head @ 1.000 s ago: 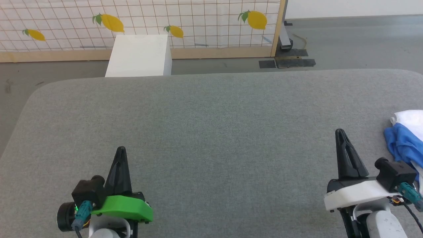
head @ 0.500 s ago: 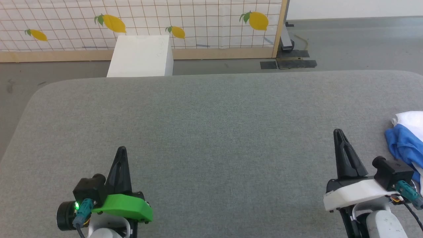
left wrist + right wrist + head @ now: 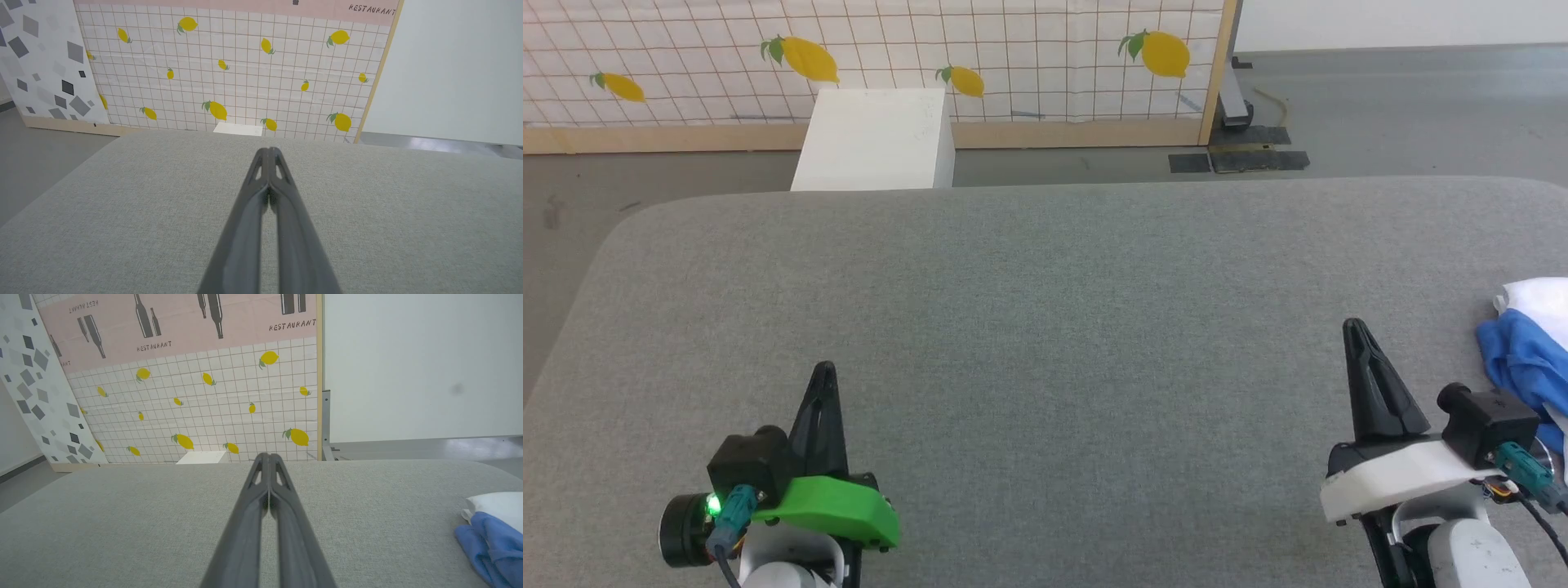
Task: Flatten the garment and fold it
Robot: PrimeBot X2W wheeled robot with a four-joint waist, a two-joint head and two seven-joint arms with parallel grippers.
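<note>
Head and wrist views over a grey fabric-covered counter (image 3: 1045, 343). The left claw (image 3: 823, 371), on a green mount, sits at the lower left of the head view, its two dark fingers clenched tip to tip with nothing between them. The left wrist view shows the same pressed-together fingers pointing across bare grey cloth. The right claw (image 3: 1353, 327), on a white mount, sits at the lower right, likewise clenched and empty. The garment (image 3: 1521, 353) lies bunched on the counter at the robot's far right, cut off by the edge of the head view, with crumpled blue cloth towards the claw and white cloth behind it. It lies to the right of the right claw's fingers and apart from them, close to the dark camera block on that wrist. Beyond the counter's far edge a white box (image 3: 874, 139) stands on the grey floor (image 3: 1405, 106) in front of a lemon-patterned panel (image 3: 1029, 49).
</note>
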